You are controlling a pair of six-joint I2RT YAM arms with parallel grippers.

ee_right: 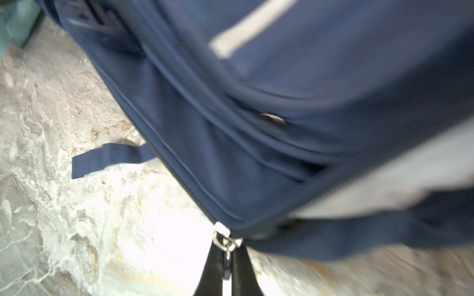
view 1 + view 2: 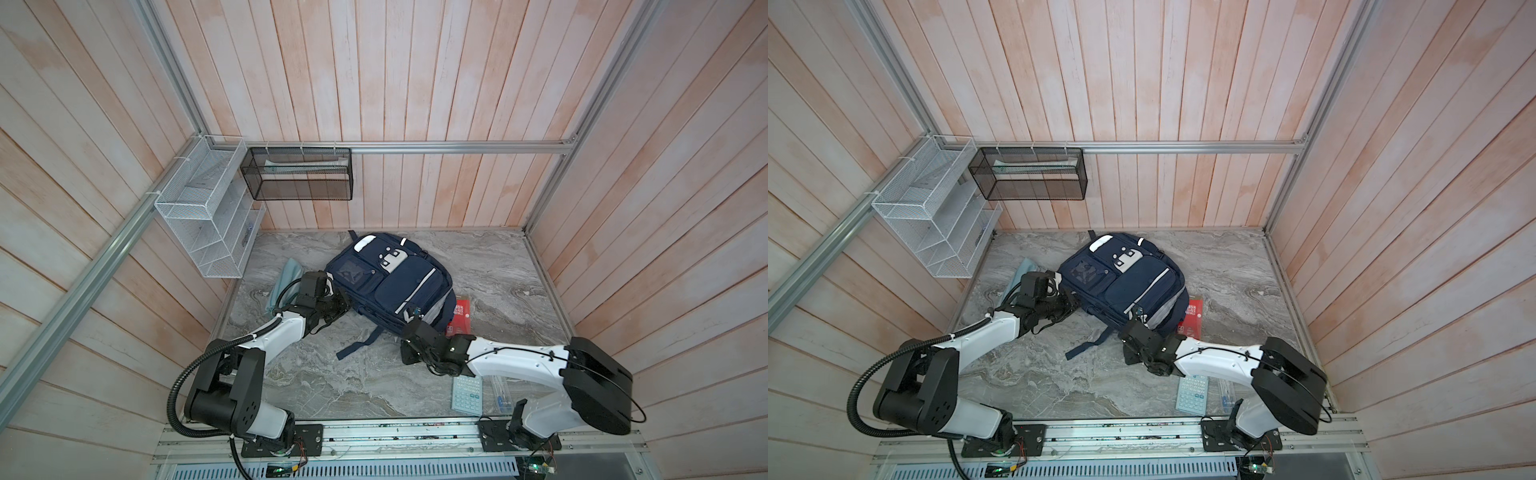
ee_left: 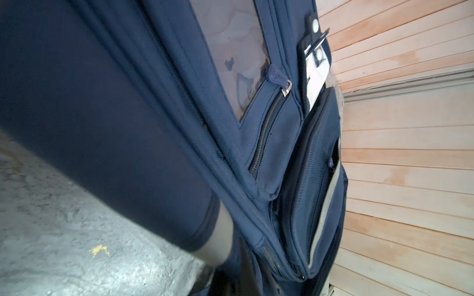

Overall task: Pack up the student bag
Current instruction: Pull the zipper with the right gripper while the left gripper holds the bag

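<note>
The student bag (image 2: 390,282) (image 2: 1121,282), navy with white stripes and a white buckled flap, lies front-up at the back middle of the marble table in both top views. My left gripper (image 2: 337,305) presses into its left edge, shut on a fold of its fabric; the left wrist view shows bag pockets (image 3: 282,143) close up and hides the fingers. My right gripper (image 2: 415,319) (image 1: 227,258) is at the bag's near corner. It is shut on a metal zipper pull (image 1: 227,243) at the end of the bag's lowest zipper seam.
A red book (image 2: 461,316) lies partly under the bag's right side. A pale calculator (image 2: 466,395) and a clear packet (image 2: 500,395) lie under the right arm. A teal pouch (image 2: 286,278) sits left of the bag. A loose strap (image 2: 357,345) trails forward. Wire racks (image 2: 203,216) hang at back left.
</note>
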